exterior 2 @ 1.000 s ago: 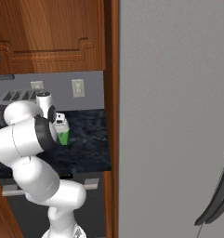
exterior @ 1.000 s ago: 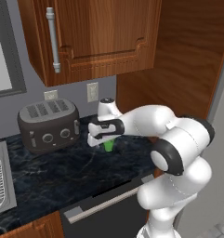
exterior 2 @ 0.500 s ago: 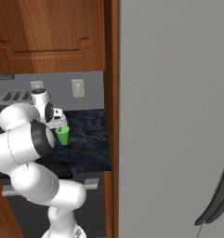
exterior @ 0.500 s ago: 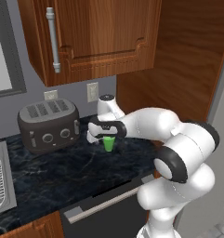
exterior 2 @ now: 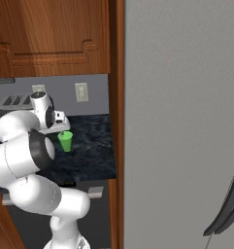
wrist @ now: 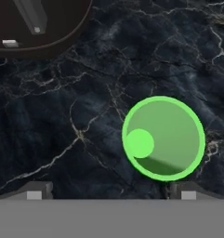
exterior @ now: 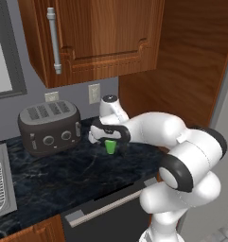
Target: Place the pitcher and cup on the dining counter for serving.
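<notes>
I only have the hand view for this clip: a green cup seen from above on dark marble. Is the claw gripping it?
Observer: No. In the left base view the claw hangs open just above the cup, which stands upright on the kitchen worktop.
Operator: What is the dark rounded thing in my top corner?
Observer: A dark four-slot toaster, to the cup's left, against the wall.
Operator: And on the cup's other side?
Observer: A tall wooden side panel where the worktop ends.
</notes>
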You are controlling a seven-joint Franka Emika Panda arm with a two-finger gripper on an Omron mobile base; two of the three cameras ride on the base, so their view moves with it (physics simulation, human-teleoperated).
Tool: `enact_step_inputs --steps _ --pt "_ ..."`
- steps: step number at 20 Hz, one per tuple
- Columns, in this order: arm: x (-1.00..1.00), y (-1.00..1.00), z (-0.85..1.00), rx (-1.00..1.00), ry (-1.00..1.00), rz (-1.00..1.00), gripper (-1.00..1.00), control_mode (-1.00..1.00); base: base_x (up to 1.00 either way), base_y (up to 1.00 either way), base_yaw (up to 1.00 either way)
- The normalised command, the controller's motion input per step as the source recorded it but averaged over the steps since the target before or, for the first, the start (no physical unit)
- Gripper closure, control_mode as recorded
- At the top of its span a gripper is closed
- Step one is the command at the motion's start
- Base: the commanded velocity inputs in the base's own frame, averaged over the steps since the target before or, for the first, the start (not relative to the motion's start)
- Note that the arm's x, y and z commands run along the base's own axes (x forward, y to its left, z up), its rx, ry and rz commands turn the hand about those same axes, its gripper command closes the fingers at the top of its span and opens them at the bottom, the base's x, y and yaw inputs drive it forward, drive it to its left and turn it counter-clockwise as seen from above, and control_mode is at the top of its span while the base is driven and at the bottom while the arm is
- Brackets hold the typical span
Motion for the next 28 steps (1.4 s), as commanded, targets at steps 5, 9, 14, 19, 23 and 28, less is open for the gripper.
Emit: enact_step_inputs --steps 5,9,14,19,23,28 --pt "0.27 0.00 -0.05 -0.01 0.00 0.00 -1.00 -1.00 0.00 0.00 0.00" --pt "0.25 0.00 -0.13 -0.01 0.00 0.00 -1.00 -1.00 0.00 0.00 0.00" --pt "0.07 0.00 -0.26 0.00 0.01 0.00 -1.00 -1.00 0.00 0.00 0.00" --pt "0.00 0.00 -0.36 0.00 0.01 0.00 -1.00 -1.00 0.00 0.00 0.00" --pt "0.03 0.00 -0.29 0.00 0.00 0.00 -1.00 -1.00 0.00 0.00 0.00" --pt "0.05 0.00 -0.28 0.00 0.00 0.00 -1.00 -1.00 0.00 0.00 0.00"
